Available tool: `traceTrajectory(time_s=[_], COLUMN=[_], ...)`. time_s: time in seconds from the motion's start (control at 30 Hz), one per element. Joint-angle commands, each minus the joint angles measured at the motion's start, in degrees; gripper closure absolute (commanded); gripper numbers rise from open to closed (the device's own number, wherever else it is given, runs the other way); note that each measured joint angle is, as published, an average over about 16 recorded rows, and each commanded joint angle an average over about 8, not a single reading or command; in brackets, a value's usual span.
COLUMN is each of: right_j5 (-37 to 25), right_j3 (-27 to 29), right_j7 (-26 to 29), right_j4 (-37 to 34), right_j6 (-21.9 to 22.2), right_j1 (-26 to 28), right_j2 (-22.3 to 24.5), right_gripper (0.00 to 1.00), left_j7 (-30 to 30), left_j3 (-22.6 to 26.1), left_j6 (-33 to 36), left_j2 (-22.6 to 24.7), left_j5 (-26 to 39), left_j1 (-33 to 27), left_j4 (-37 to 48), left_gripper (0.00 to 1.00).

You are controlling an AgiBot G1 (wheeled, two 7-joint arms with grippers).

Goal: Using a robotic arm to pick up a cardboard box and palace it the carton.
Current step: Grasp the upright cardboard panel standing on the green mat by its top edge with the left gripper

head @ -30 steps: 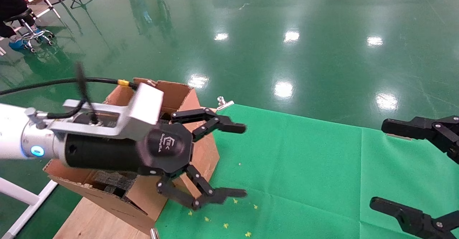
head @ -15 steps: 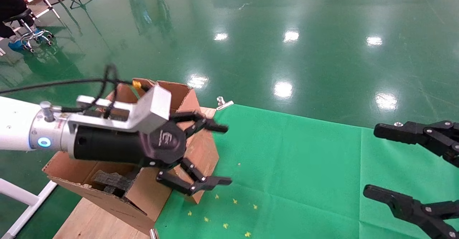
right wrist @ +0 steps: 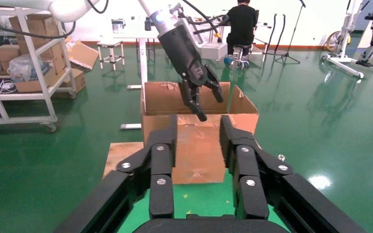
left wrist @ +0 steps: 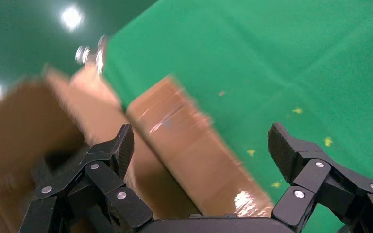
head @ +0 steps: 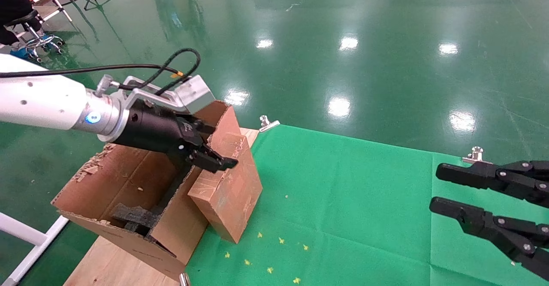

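So the cardboard box point(head: 227, 187) leans tilted against the carton point(head: 128, 191), long axis running away from the robot. Left hand point(head: 206, 149) spread wide above it, empty. Right hand point(head: 472, 191) hangs narrow over the desk point(head: 364, 200). Carton's insides partly hidden.

White robotic arm point(head: 38, 97), blue light ring, black linked fingers point(head: 212, 161)

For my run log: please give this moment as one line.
left gripper: open, above cardboard box | box: leaning on carton, not gripped | right gripper: narrowed, closing over green cloth
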Motion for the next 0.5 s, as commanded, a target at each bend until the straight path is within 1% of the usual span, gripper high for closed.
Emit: traceTrajectory(time_s=[0.03, 0.1, 0.2, 0.5], right_j5=[0.0, 0.0, 0.0, 0.0], right_j3=[0.0, 0.0, 0.0, 0.0], right_j7=[0.0, 0.0, 0.0, 0.0], right_j4=[0.0, 0.0, 0.0, 0.0], right_j6=[0.0, 0.0, 0.0, 0.0], right_j1=[0.0, 0.0, 0.0, 0.0], right_j2=[0.0, 0.0, 0.0, 0.0], right_gripper=[1.00, 1.00, 1.00, 1.00], left_j7=[-6.5, -10.1, -13.3, -15.9], left_j3=[1.0, 0.8, 0.7, 2.0], left_j6=[0.6, 0.0, -1.1, -4.2], left_j2=[1.1, 1.4, 1.7, 2.1], left_j5=[3.4, 3.6, 3.8, 8.2], left_j1=[-1.5, -1.1, -0.1, 2.7], left_j4=[0.2, 0.2, 0.1, -0.4], left_gripper=[0.00, 0.00, 0.00, 0.00])
